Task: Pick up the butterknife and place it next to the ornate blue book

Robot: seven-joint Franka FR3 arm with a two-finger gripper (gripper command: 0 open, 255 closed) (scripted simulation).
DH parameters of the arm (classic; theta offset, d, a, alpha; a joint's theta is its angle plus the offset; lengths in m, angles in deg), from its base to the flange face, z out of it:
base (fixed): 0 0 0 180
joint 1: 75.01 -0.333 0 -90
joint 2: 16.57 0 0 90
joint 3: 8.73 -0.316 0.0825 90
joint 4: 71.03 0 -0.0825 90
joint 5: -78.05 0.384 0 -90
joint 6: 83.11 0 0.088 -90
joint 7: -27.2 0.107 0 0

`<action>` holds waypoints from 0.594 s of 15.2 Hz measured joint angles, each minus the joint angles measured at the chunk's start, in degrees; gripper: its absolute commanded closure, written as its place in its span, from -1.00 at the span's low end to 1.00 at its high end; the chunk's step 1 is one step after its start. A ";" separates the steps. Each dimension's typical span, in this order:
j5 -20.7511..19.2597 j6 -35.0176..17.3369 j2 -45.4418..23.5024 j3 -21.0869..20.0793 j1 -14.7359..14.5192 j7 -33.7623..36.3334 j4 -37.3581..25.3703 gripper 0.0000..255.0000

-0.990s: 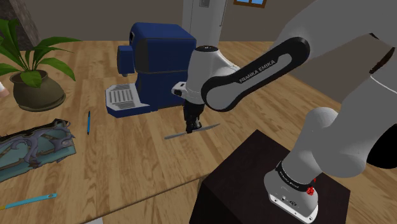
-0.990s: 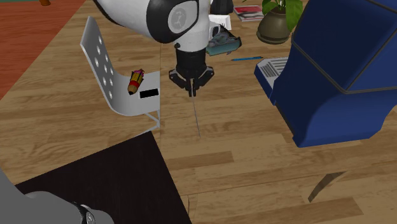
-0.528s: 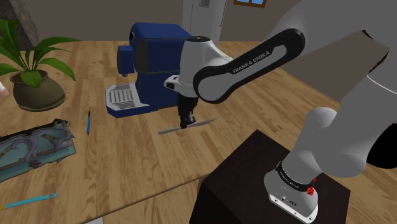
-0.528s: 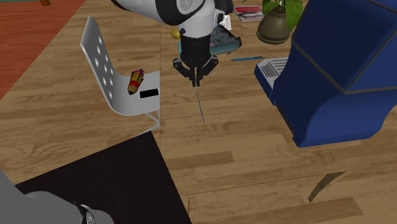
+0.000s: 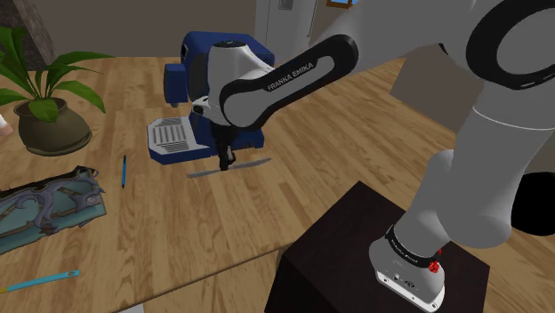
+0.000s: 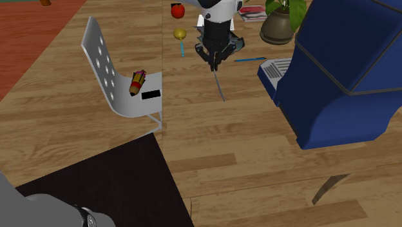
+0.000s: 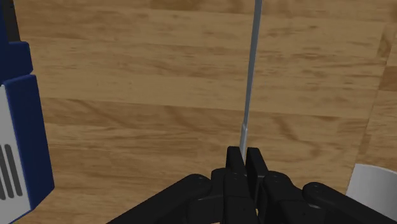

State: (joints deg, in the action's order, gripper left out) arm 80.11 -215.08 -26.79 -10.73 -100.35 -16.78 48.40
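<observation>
Two black fingers of the claw [image 7: 245, 159] were clamped near the middle of the slim grey butterknife [image 7: 253, 76], apparently held just clear of the wooden surface [image 7: 140, 114]. The pickup looked done. Carrying the knife to the ornate blue-green book [image 5: 49, 206], well apart, and setting it alongside were left.

My gripper [image 7: 245, 156] reads all black and the butterknife [image 7: 252, 76] pale grey. The surface [image 5: 178, 231] is warm brown, streaked with plank grain. At the shoulder view's nine o'clock the book [image 5: 44, 206] is dull teal with grey scrollwork (hardly blue). At eleven, the coffee machine [image 5: 222, 67] is deep blue, its drip tray [image 5: 169, 135] ribbed white.
</observation>
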 measured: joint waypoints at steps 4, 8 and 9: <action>-0.55 4.04 -8.17 -0.15 -0.58 1.08 -12.23 1.00; -1.01 8.50 -17.51 -0.10 -1.05 1.71 -26.03 1.00; -1.09 9.90 -19.83 -0.10 -1.15 1.82 -29.72 1.00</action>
State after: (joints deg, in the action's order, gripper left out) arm 79.02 -205.18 -46.62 -10.83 -101.50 -14.96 18.69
